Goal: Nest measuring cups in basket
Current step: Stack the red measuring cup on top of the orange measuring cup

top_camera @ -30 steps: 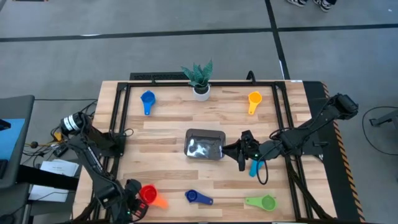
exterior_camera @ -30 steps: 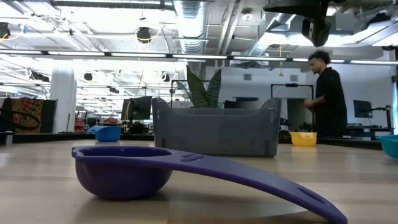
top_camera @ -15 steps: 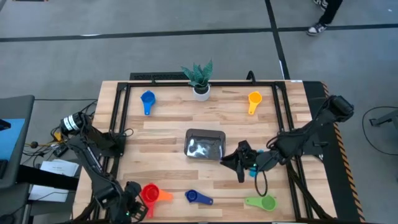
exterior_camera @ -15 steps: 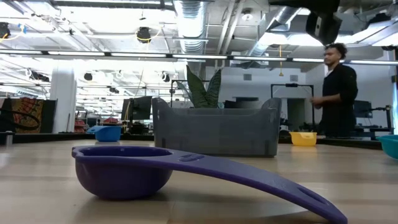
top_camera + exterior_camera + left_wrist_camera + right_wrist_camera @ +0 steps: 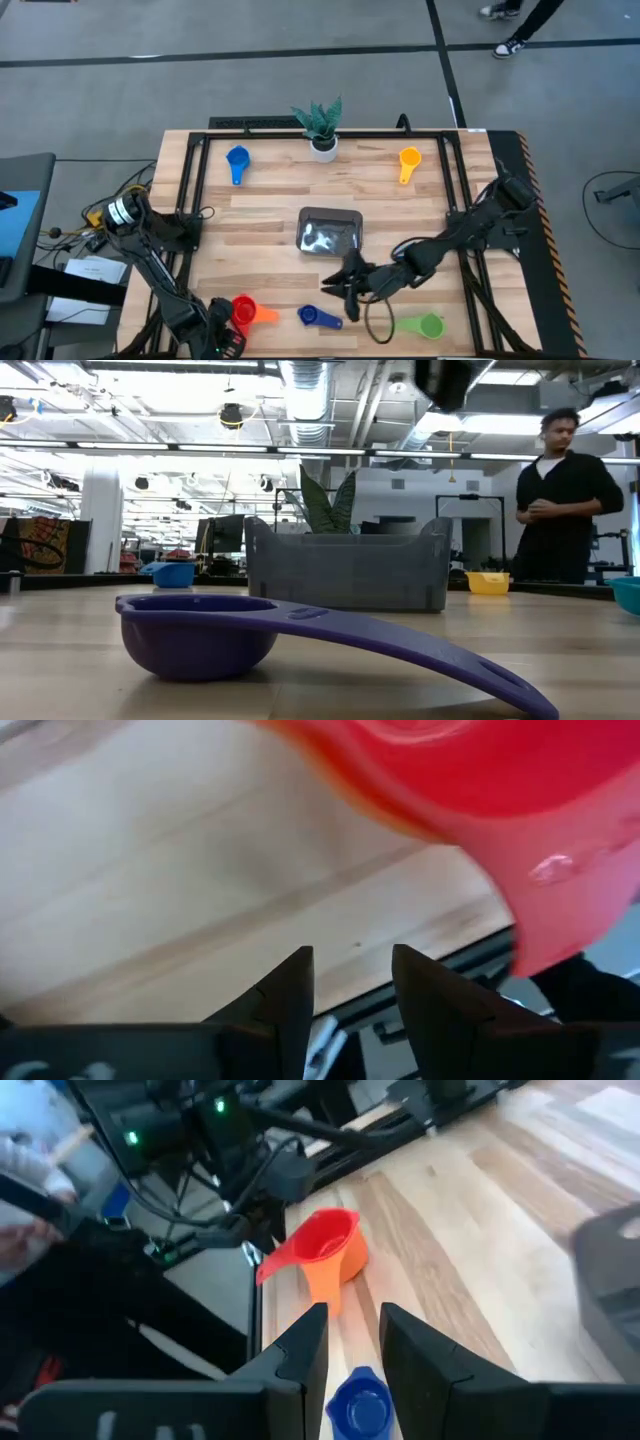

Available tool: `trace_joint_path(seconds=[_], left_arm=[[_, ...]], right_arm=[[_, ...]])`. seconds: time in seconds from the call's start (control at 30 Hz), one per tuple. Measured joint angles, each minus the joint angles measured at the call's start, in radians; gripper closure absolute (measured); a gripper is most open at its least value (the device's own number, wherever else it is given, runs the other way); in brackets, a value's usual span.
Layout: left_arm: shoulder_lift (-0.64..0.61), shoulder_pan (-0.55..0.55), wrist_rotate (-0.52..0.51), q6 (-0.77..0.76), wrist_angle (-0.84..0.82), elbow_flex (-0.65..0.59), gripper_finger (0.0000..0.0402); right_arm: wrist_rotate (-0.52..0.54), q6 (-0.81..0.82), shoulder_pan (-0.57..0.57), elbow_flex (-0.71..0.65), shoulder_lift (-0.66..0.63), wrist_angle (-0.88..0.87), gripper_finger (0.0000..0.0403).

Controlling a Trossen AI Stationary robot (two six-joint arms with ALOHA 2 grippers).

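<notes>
The dark grey basket point(image 5: 329, 232) sits mid-table. The dark blue cup point(image 5: 318, 317) rests on its bowl and handle tip point(image 5: 500, 685) near the near edge. My right gripper point(image 5: 340, 290) hovers just above and beyond it, fingers slightly apart; the cup point(image 5: 360, 1405) shows below them. The red cup point(image 5: 243, 310) sits in the orange one point(image 5: 330, 1285). My left gripper point(image 5: 220, 335) is at the near-left corner beside the red cup point(image 5: 520, 810), fingers slightly apart. The blue point(image 5: 237, 160), yellow point(image 5: 408, 160) and green point(image 5: 425, 325) cups lie apart. The light blue cup point(image 5: 630, 592) shows only low.
A white pot with a green plant point(image 5: 321, 125) stands at the far edge behind the basket. A black frame point(image 5: 195, 180) borders the tabletop. A person point(image 5: 560, 500) stands in the room beyond the table. Bare wood lies left of the basket.
My right gripper has swept from beside the basket's right side toward the near-left, ending above the dark blue cup. The red and orange cups have shifted a little; the other cups and the basket have stayed put. The person in the room behind has walked to the right.
</notes>
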Motion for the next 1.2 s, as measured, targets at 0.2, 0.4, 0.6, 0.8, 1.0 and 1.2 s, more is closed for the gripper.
trace_joint_path(seconds=[0.2,0.4,0.6,0.8,1.0,1.2], left_arm=[[0.0,0.0,-0.067,0.016,0.004,0.0,0.0277],[0.0,0.0,-0.112,0.027,0.005,0.0,0.0277],[0.001,0.002,-0.096,0.02,0.034,0.0,0.0277],[0.001,0.022,-0.075,0.011,0.147,0.0,0.0277],[0.001,0.042,-0.072,0.01,0.169,0.0,0.0277],[0.001,0.061,-0.075,0.01,0.157,0.0,0.0277]], right_arm=[[-0.119,-0.038,-0.05,0.171,0.155,-0.079,0.0284],[-0.156,-0.061,-0.068,0.356,0.294,-0.173,0.0285],[-0.202,-0.124,-0.09,0.518,0.418,-0.276,0.0285],[-0.261,-0.201,-0.129,0.644,0.528,-0.333,0.0285],[-0.309,-0.267,-0.154,0.708,0.592,-0.351,0.0285],[-0.333,-0.307,-0.165,0.716,0.62,-0.36,0.0285]])
